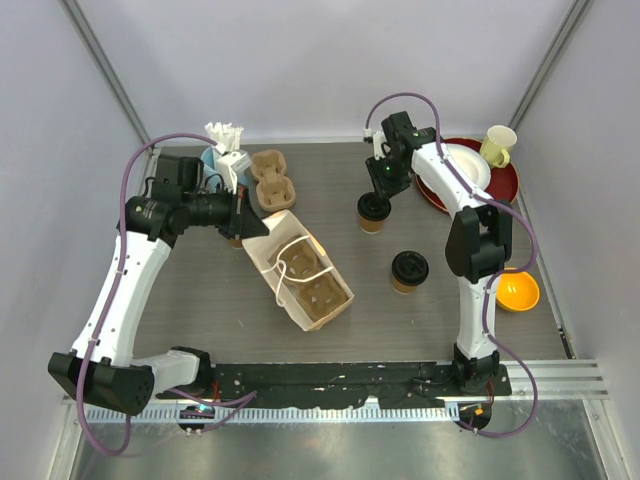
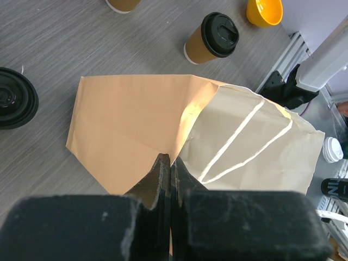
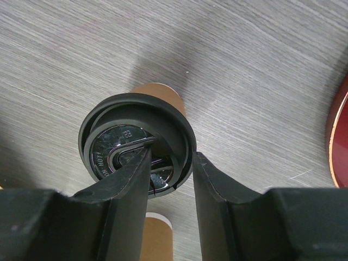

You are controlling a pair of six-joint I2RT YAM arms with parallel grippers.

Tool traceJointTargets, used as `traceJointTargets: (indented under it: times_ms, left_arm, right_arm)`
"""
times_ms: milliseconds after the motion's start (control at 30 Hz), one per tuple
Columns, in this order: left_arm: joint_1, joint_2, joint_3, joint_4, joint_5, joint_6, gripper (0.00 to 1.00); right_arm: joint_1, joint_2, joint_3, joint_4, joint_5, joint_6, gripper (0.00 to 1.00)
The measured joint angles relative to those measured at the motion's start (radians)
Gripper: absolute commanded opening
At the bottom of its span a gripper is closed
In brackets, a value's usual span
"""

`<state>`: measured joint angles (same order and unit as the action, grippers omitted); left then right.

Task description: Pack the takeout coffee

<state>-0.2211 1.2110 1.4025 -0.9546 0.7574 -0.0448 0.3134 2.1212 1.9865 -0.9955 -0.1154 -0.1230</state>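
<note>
Three takeout coffee cups stand on the table, brown paper with black lids. My right gripper (image 1: 380, 190) (image 3: 173, 155) hangs over the far cup (image 1: 374, 212) (image 3: 136, 136). Its jaws are open and straddle the lid's rim: one finger (image 3: 130, 185) lies over the lid, the other just outside it with a small gap. The second cup (image 1: 409, 270) (image 2: 212, 37) stands nearer, apart from both grippers. My left gripper (image 1: 240, 228) (image 2: 171, 160) is shut on the edge of the brown paper bag (image 1: 300, 265) (image 2: 136, 125), which lies on its side.
A pulp cup carrier (image 1: 322, 295) sits inside the bag, and another (image 1: 272, 180) lies behind the bag. A blue cup of straws (image 1: 222, 152) stands back left. Back right are a red plate (image 1: 505, 180) and a yellow mug (image 1: 498, 145). An orange bowl (image 1: 518, 292) is at the right.
</note>
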Motion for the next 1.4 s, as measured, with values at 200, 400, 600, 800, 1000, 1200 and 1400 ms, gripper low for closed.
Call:
traceJointTargets:
  times_ms: [200, 400, 600, 800, 1000, 1200, 1400]
  left_arm:
    - [0.0, 0.0, 0.0, 0.0, 0.001, 0.0, 0.0]
    - [0.0, 0.0, 0.0, 0.0, 0.005, 0.0, 0.0]
    - [0.0, 0.0, 0.0, 0.0, 0.006, 0.001, 0.0]
    - [0.0, 0.0, 0.0, 0.0, 0.006, 0.001, 0.0]
    - [0.0, 0.0, 0.0, 0.0, 0.0, 0.0, 0.0]
    - [0.0, 0.001, 0.0, 0.002, -0.016, -0.01, 0.0]
    - [-0.002, 0.006, 0.0, 0.016, -0.031, -0.056, 0.0]
  right_arm:
    - [0.002, 0.0, 0.0, 0.0, 0.018, -0.069, 0.4]
    - [0.004, 0.0, 0.002, 0.0, 0.005, -0.137, 0.3]
    - [0.004, 0.001, 0.002, -0.002, -0.018, -0.167, 0.13]
    - [0.004, 0.0, 0.003, -0.009, -0.021, -0.163, 0.01]
    - [0.004, -0.005, 0.014, -0.039, -0.01, -0.096, 0.01]
    - [0.005, -0.018, 0.175, -0.12, 0.007, 0.053, 0.01]
    - [0.02, -0.091, 0.383, -0.175, 0.024, 0.204, 0.01]
